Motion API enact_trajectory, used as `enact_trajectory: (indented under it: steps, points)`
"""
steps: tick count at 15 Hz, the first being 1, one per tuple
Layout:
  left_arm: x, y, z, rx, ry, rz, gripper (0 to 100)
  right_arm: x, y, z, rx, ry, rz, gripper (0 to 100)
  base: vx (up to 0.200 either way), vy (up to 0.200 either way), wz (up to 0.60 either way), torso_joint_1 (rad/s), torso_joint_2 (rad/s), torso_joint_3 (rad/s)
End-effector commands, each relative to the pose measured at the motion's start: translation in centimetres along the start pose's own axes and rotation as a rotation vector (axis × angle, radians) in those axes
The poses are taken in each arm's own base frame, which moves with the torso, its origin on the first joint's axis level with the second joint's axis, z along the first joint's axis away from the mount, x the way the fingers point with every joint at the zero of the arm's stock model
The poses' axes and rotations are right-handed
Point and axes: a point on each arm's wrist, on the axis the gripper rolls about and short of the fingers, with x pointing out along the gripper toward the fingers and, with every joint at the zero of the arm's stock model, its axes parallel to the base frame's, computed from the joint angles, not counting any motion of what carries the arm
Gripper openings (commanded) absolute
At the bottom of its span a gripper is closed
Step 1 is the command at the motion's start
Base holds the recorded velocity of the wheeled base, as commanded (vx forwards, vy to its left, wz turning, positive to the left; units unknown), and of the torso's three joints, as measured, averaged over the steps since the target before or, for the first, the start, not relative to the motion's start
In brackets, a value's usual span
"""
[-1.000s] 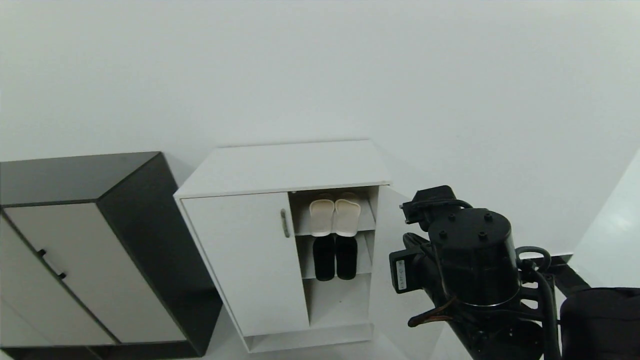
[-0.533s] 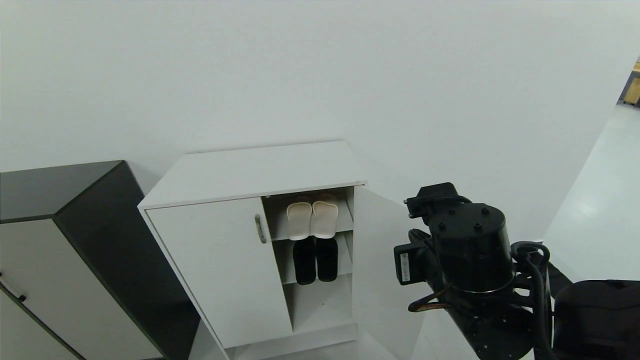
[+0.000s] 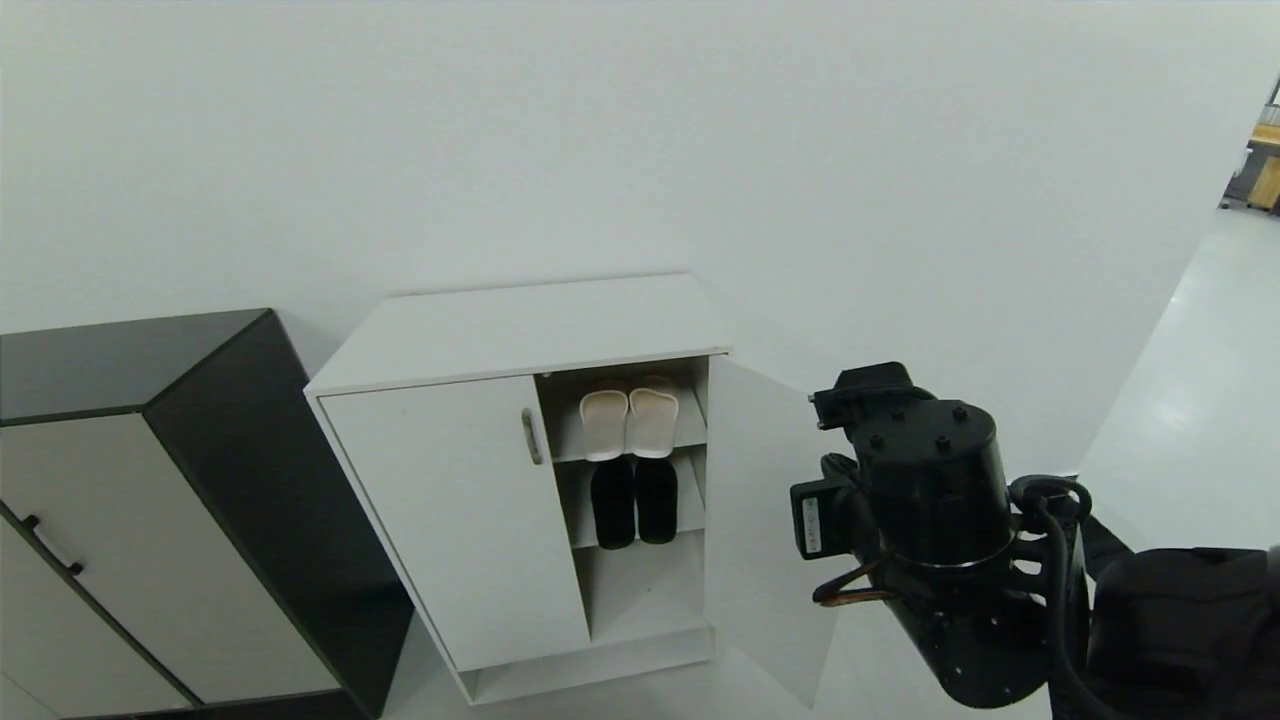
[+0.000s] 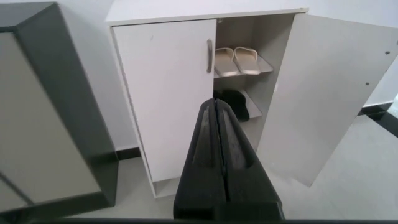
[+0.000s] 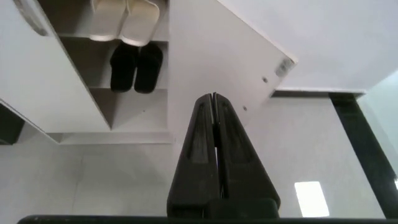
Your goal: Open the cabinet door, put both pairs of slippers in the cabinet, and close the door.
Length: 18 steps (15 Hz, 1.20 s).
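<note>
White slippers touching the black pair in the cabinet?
Apart. Left wrist view: white slippers lie on the upper shelf, black slippers on the shelf below, a clear gap between.

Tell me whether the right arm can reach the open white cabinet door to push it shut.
Probably yes: the right gripper, shut and empty, faces the open white cabinet door with nothing between them.

The cabinet (image 3: 520, 330) stands against the wall (image 3: 600, 150), a second cabinet (image 3: 120, 480) just beside it on the left. Its right door (image 3: 760, 520) hangs open. Inside, one pair of slippers (image 3: 630, 422) lies on the top shelf (image 3: 690, 432), another pair (image 3: 634, 512) on the shelf below (image 3: 690, 518).
</note>
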Motion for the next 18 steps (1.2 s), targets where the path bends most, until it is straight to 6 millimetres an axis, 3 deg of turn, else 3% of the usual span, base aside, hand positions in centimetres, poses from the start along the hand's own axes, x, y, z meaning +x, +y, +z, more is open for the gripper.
enact_trajectory:
  steps: [1, 6, 11, 13, 18]
  points:
    - [0.0, 0.0, 0.0, 0.001, 0.001, -0.001, 0, 2.0, -0.7, 0.6, 0.024, 0.001, -0.029, 0, 0.0, 0.0, 0.0, 0.0, 0.0, 0.0]
    - [0.0, 0.0, 0.0, 0.001, -0.001, -0.001, 0, 10.1, -5.1, 2.8, 0.098, 0.013, -0.063, 0, 0.0, 0.0, 0.0, 0.0, 0.0, 0.0]
    - [0.0, 0.0, 0.0, 0.001, 0.001, -0.001, 0, 17.8, -7.9, 1.7, 0.137, 0.024, -0.14, 0, 0.0, 0.0, 0.0, 0.0, 0.0, 0.0]
    - [0.0, 0.0, 0.0, 0.001, -0.001, -0.001, 0, 19.6, -8.4, 0.8, 0.142, 0.033, -0.158, 0, 0.0, 0.0, 0.0, 0.0, 0.0, 0.0]
    - [0.0, 0.0, 0.0, 0.001, 0.001, -0.001, 0, 21.8, -8.6, -0.6, 0.139, 0.05, -0.179, 0, 0.0, 0.0, 0.0, 0.0, 0.0, 0.0]
